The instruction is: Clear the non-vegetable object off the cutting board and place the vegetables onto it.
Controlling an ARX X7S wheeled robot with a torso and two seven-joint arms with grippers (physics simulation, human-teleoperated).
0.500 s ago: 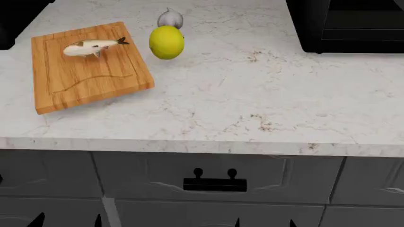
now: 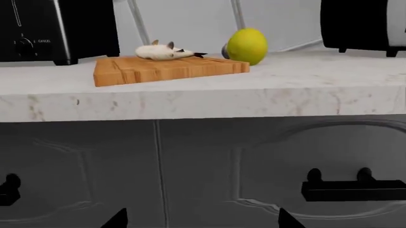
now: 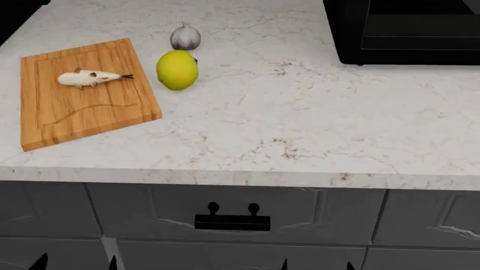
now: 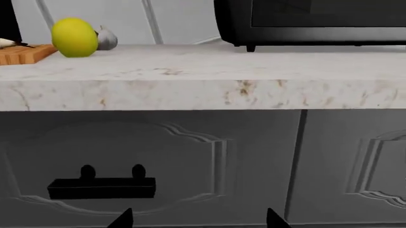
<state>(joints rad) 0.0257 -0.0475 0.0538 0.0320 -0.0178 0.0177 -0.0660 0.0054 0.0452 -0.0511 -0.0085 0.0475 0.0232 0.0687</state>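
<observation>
The fish (image 3: 89, 77) lies on the far half of the wooden cutting board (image 3: 90, 109) at the counter's left. Just right of the board sits the yellow lemon-like vegetable (image 3: 177, 70), with the garlic bulb (image 3: 185, 38) behind it. From the left wrist view the fish (image 2: 166, 52) shows on top of the board (image 2: 165, 70) beside the yellow item (image 2: 246, 46). My left gripper (image 3: 75, 263) and right gripper (image 3: 316, 264) hang low in front of the cabinet drawers, both open and empty, well below the countertop.
A black oven (image 3: 405, 31) stands at the counter's back right. A black toaster (image 2: 57, 28) stands left of the board. Grey drawer fronts with a black handle (image 3: 232, 221) face the grippers under the marble counter edge (image 3: 240, 177).
The head view has shifted, so the board, fish and vegetables sit lower and further left in it. The fish has rolled and turned slightly on the board; nothing else on the counter has moved relative to the rest.
</observation>
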